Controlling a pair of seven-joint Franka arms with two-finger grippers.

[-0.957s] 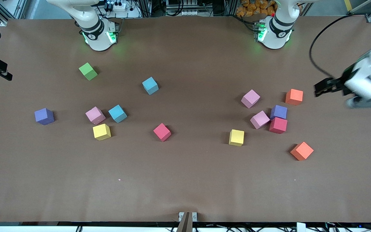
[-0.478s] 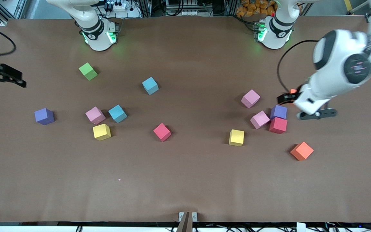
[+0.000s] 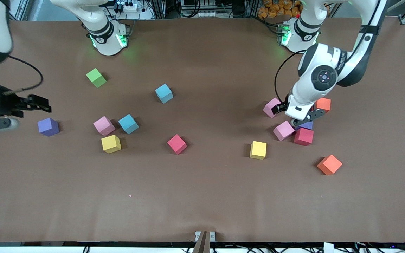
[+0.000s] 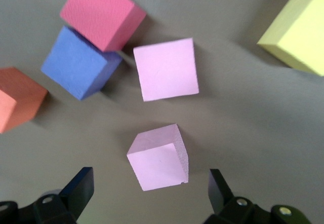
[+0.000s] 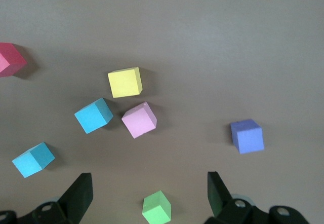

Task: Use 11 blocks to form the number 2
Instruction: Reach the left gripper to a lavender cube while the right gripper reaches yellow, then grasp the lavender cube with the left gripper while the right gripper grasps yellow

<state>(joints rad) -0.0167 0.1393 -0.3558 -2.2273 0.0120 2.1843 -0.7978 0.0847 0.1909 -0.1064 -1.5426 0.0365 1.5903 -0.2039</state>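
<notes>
The blocks lie scattered singly and in groups on the brown table; no number 2 shows. My left gripper (image 3: pixel 288 110) hangs open over a cluster: two pink cubes (image 3: pixel 273 107) (image 3: pixel 283 130), a purple one (image 3: pixel 307 124), a red one (image 3: pixel 303 136) and an orange one (image 3: pixel 323 104). In the left wrist view one pink cube (image 4: pixel 158 158) lies just ahead of the open left gripper (image 4: pixel 150 196). My right gripper (image 3: pixel 39 104) is open beside another purple cube (image 3: pixel 48 127), holding nothing. Pink (image 5: pixel 139 120), yellow (image 5: pixel 125 82) and light blue (image 5: pixel 93 115) cubes lie together.
A green cube (image 3: pixel 96 78) sits toward the right arm's base. A light blue cube (image 3: pixel 164 93), a red cube (image 3: pixel 177 144), a yellow cube (image 3: pixel 258 150) and an orange cube (image 3: pixel 329 164) stand apart. A bracket (image 3: pixel 204 240) sits at the table's near edge.
The left arm has swung in from its end of the table to over the pink and purple cluster. The right gripper has moved inward toward the purple cube. No cube has moved.
</notes>
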